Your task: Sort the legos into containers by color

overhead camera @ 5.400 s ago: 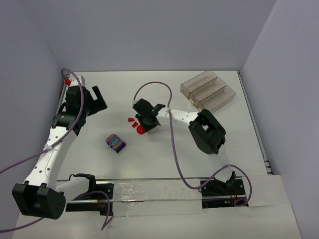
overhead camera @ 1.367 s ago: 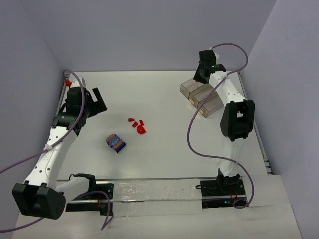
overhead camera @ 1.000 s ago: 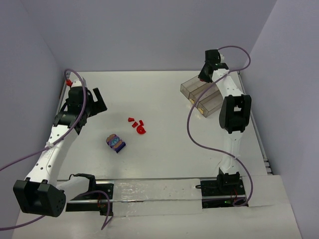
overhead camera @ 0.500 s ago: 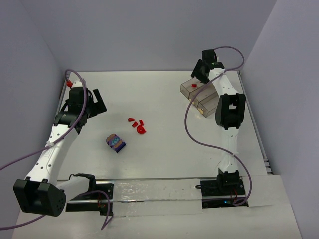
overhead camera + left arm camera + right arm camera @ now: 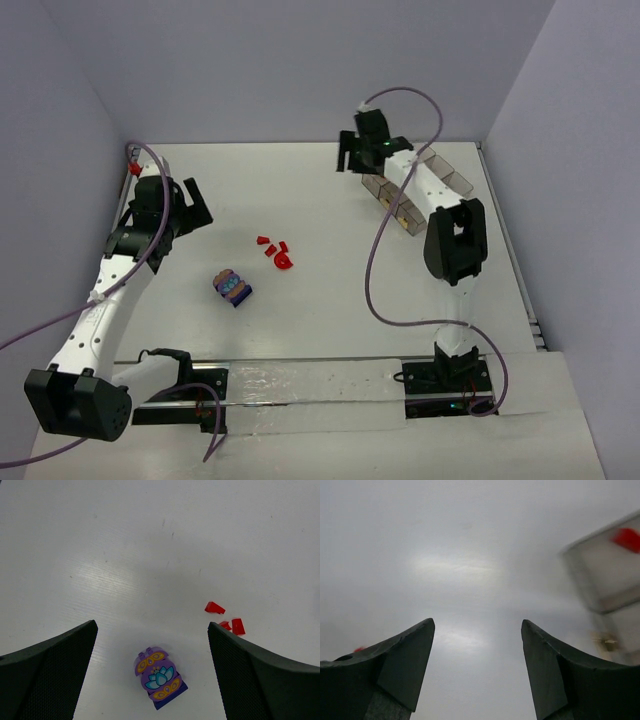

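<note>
Several small red legos (image 5: 272, 248) lie loose mid-table, and they also show in the left wrist view (image 5: 215, 608). A purple and blue lego clump (image 5: 233, 287) with a flower print (image 5: 159, 676) lies nearer, to their left. The clear grey containers (image 5: 448, 184) stand at the back right, partly hidden by the right arm. One red lego (image 5: 626, 537) lies in an end compartment (image 5: 605, 575). My right gripper (image 5: 350, 155) hangs open and empty (image 5: 477, 621) just left of the tray. My left gripper (image 5: 188, 205) stands open (image 5: 151, 625) above the table, apart from the clump.
Pale walls close the table in at the back, left and right. Purple cables loop from both arms, the right one (image 5: 372, 270) running down over the table. A red clip (image 5: 132, 168) sits at the back left corner. A metal rail (image 5: 300, 385) spans the near edge.
My right gripper opened over the tray, leaving a red lego in a compartment, then swung left off the tray. The left arm barely moved.
</note>
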Robot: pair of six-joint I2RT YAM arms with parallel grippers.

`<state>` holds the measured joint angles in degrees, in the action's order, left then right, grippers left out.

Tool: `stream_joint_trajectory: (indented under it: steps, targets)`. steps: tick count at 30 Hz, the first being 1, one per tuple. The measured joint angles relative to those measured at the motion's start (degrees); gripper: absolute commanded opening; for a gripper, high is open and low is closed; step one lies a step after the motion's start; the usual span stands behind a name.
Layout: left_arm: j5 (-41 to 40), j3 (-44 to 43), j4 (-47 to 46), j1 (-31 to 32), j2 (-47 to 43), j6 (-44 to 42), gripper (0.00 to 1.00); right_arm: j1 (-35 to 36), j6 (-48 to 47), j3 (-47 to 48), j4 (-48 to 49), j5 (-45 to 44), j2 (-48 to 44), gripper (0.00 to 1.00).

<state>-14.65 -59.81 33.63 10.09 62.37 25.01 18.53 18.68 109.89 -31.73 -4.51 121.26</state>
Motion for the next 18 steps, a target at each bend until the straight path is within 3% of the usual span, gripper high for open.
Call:
stream_joint_trajectory:
  steps: [4, 8, 12, 18]
  targets:
    - [0.55, 0.00, 0.00, 0.00, -0.14, 0.27, 0.99, 12.82, -3.44, -11.36, 5.79, 3.45, -8.71, 0.79]
    - [0.63, 0.00, 0.02, 0.00, -0.40, 0.27, 0.99, 22.54, -4.87, -15.38, 7.62, 5.53, -9.62, 0.79]
    - [0.61, 0.39, 0.01, 0.00, -1.06, 0.25, 0.99, 26.80, -4.58, -19.37, 8.05, 5.37, -9.46, 0.91]
    - [1.09, 1.48, 0.04, 0.00, -1.67, 0.25, 0.99, 30.23, -3.51, -22.58, 7.96, 3.70, -7.82, 0.94]
